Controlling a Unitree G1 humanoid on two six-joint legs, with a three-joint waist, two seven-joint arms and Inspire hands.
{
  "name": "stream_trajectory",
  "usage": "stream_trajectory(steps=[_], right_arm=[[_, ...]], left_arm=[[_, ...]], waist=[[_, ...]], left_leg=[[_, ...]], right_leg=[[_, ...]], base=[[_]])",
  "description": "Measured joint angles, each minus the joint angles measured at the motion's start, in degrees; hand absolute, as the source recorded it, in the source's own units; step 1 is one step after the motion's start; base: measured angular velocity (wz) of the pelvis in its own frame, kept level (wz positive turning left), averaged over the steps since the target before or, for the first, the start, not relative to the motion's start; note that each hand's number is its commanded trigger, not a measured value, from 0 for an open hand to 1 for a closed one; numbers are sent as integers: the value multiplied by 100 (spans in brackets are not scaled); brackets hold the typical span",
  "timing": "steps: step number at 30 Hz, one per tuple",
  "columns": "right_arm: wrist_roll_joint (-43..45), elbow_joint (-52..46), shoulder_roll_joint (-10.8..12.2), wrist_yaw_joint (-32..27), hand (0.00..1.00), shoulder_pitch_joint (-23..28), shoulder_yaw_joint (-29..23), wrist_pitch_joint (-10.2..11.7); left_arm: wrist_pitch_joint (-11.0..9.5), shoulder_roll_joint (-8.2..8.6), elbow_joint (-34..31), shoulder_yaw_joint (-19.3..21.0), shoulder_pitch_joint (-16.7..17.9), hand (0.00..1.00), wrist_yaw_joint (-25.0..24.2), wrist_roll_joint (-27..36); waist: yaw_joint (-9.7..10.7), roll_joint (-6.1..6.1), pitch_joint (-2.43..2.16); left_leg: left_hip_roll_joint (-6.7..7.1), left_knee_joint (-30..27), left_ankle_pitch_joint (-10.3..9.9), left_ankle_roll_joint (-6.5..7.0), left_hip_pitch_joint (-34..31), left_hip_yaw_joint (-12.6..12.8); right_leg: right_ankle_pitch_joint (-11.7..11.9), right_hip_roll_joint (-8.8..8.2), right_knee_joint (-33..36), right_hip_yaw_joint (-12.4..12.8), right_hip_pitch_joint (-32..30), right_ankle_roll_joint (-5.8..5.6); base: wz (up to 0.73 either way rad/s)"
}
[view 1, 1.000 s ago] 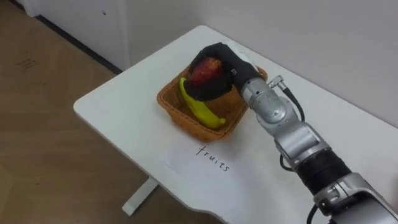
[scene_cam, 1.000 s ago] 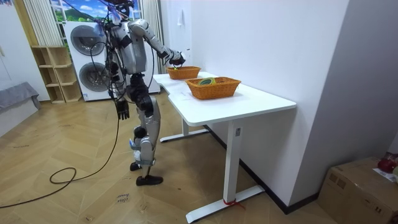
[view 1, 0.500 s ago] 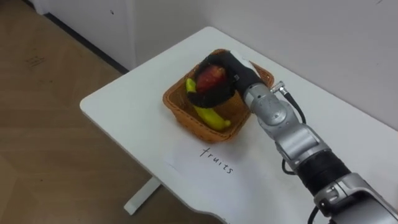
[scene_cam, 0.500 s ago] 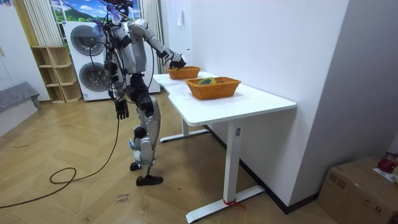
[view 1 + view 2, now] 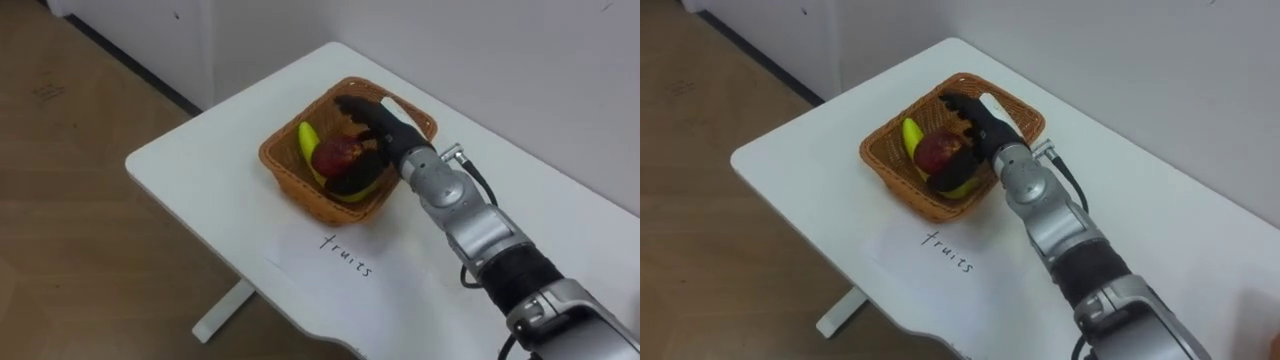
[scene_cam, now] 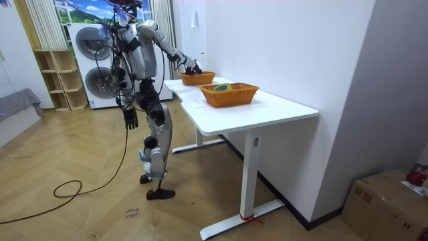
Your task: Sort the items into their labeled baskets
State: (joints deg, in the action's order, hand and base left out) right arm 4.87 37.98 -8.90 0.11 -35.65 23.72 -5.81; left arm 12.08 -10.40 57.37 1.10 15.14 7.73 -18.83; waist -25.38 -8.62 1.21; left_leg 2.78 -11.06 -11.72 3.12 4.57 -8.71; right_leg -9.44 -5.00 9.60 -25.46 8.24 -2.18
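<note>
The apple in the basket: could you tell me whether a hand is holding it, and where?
Nothing appears held: the right hand is open, fingers right beside the apple, which rests on the banana in the basket. The left hand hangs aside.

Soft, diffuse indoor light fills the scene. The white counter (image 5: pixel 200 170) around the fingers (image 5: pixel 362 108) of the right hand (image 5: pixel 395 137) reads bright and flat. Just below the fingers the inside of the basket (image 5: pixel 285 178) falls into shade, darkest along its near wall. Left of the fingers the wooden floor (image 5: pixel 80 200) lies dimmer; beyond them the wall (image 5: pixel 520 60) is an even pale grey. In the room view the floor carries a mild sheen — shadow gathers under the counter.
</note>
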Motion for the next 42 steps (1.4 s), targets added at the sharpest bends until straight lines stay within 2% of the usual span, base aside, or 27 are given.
stream_trajectory(steps=[8, 18, 22, 28, 32, 37, 39, 42], right_arm=[[-11, 259, -32, -35, 0, -2, -14, 39], [3, 253, -39, -45, 0, -2, -50, 40], [48, 171, -39, -45, 0, -2, -129, 83], [22, 157, -98, -77, 0, -73, -251, 104], [43, 151, -114, -78, 0, -140, -248, 132], [47, -246, -319, -76, 0, -139, -264, 160], [18, -397, -427, -76, 0, -137, -264, 227], [25, -702, -508, -77, 0, -104, -392, 228]], left_arm=[[-7, 14, 7, 102, 2, 0, -66, -217], [-3, 21, 5, 101, 5, 0, -65, -337], [-2, 22, 5, 99, 8, 0, -74, -379], [-5, 12, -21, 85, -36, 0, -109, -465], [-29, 11, -14, 75, -58, 0, -109, -467], [-123, 7, 2, 95, -64, 0, -87, -573], [-128, 18, 6, 92, -108, 0, -85, -574], [-128, 57, 4, 91, -101, 0, -85, -669]], waist=[[17, 25, 17], [48, 26, 17], [155, 30, 11], [250, 22, -24], [307, 11, -32], [508, 23, -24], [550, 50, -15], [700, 126, -30]], left_leg=[[0, -15, 0, 0, -4, 0], [1, -17, 0, 0, -8, 20], [1, -25, 0, 0, -30, 9], [0, -34, 0, 0, -20, 17], [-8, -42, 0, 0, 27, 149], [-6, -47, 1, 2, 48, 192], [-11, -33, 1, 3, 100, 217], [-17, -23, 0, 3, 155, 259]], right_leg=[[-1, -5, -4, 13, 5, 0], [0, -4, -1, 14, 1, 0], [0, -2, -2, 11, -15, 0], [0, -4, 0, 20, -14, 0], [-1, -8, 0, 170, -30, 1], [1, 0, 11, 248, -2, 4], [5, 9, 10, 287, 34, 9], [8, 10, 12, 339, 64, 13]], base=[[0], [0], [0], [0], [-13], [-6], [-5], [-5]])
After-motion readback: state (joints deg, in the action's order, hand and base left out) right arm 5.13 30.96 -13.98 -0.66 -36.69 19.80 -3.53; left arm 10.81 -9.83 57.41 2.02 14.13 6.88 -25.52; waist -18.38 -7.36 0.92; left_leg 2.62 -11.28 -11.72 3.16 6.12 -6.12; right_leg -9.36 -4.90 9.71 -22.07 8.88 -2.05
